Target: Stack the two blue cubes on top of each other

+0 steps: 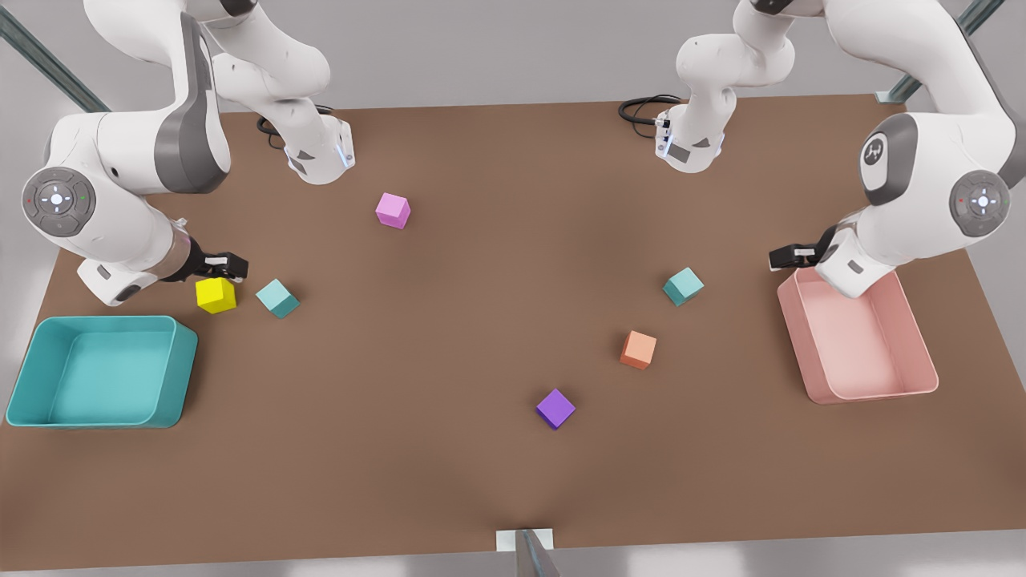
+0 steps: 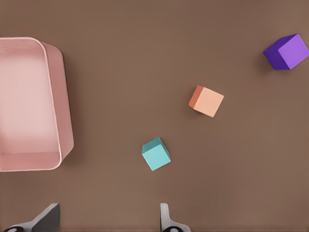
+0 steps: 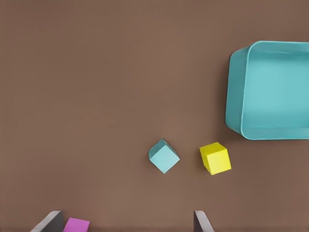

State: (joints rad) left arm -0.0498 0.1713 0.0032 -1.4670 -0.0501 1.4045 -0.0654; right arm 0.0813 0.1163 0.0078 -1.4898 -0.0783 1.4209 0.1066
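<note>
Both small matte teal cubes sit apart on the brown table – one (image 1: 278, 298) at 9 o'clock beside the yellow cube (image 1: 216, 295), one (image 1: 683, 286) at 3 o'clock. The left gripper (image 2: 106, 220) (above the pink bin (image 1: 922, 385)) and the right gripper (image 3: 126, 221) both hover spread, empty.

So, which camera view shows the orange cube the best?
The left wrist view: the orange cube sits near the picture's middle, with its top and one side face plainly seen. The front view shows it smaller, between a blue cube and the purple cube.
</note>
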